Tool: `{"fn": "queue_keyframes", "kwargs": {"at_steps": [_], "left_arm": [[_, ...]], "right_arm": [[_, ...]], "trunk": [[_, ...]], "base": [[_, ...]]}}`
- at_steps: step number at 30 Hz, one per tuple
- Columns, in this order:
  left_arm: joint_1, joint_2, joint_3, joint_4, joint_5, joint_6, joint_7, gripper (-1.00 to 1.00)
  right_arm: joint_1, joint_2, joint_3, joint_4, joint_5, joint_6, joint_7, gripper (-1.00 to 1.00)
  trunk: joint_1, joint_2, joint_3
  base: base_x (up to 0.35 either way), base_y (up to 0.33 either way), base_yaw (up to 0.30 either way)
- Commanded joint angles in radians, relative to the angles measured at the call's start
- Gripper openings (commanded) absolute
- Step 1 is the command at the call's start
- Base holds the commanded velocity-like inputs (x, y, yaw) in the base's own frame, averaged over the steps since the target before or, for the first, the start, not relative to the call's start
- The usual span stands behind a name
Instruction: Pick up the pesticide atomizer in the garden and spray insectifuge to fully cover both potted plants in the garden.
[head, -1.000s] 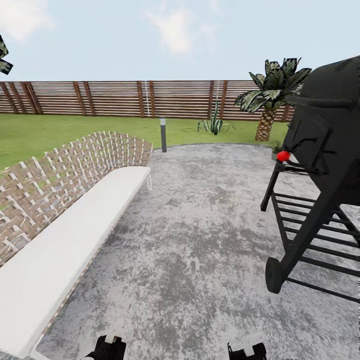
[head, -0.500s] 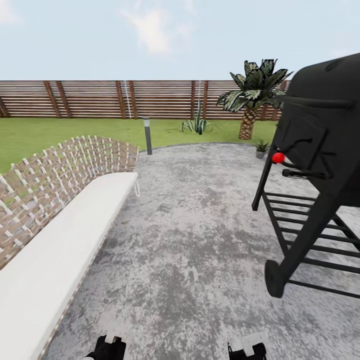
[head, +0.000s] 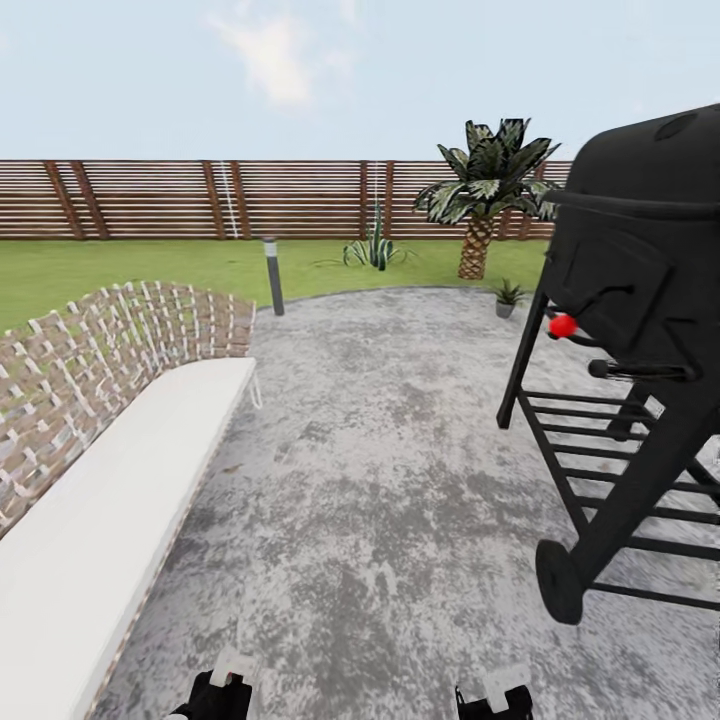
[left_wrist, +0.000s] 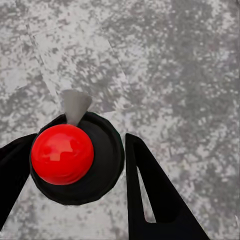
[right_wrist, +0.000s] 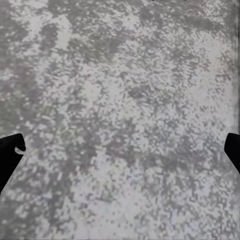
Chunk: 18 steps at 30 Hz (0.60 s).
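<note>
**On the patio, one potted plant far ahead**

The garden (head: 120, 262) spreads as lawn to a slatted wooden fence (head: 150, 198); a round mottled grey patio (head: 380, 480) lies under the robot; a white-cushioned woven bench (head: 110, 480) curves along the left; a black barbecue grill (head: 640, 330) on wheels stands at the right, well apart from the bench; a palm (head: 482, 190) rises by the fence; a spiky plant (head: 372, 250) and a short lamp post (head: 271, 275) sit at the patio's far edge; one potted plant (head: 507, 296) stands near the palm's foot; the left pincer (head: 232, 675) cannot be judged open or closed; the right pincer (right_wrist: 120, 150) stands wide, holding nothing.
</note>
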<state>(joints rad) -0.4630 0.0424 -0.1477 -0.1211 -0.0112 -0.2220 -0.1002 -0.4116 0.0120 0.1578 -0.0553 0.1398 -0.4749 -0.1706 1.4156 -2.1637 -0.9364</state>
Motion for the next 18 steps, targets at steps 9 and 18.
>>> {"fn": "queue_keyframes", "kwargs": {"at_steps": [9, 18], "left_arm": [[0.000, 0.001, -0.004, 0.001, -0.002, -0.003, 0.002, -1.00], [0.000, 0.001, -0.004, 0.001, -0.003, -0.003, 0.004, -1.00]], "right_arm": [[-0.001, 0.000, 0.003, 0.002, 0.010, -0.001, -0.011, 1.00], [-0.001, 0.000, 0.003, 0.002, 0.010, -0.001, -0.011, 1.00]], "trunk": [[0.000, 0.000, -0.001], [0.000, 0.000, -0.001]], "base": [[0.291, 0.200, -0.094], [0.321, 0.077, -0.001]]}}
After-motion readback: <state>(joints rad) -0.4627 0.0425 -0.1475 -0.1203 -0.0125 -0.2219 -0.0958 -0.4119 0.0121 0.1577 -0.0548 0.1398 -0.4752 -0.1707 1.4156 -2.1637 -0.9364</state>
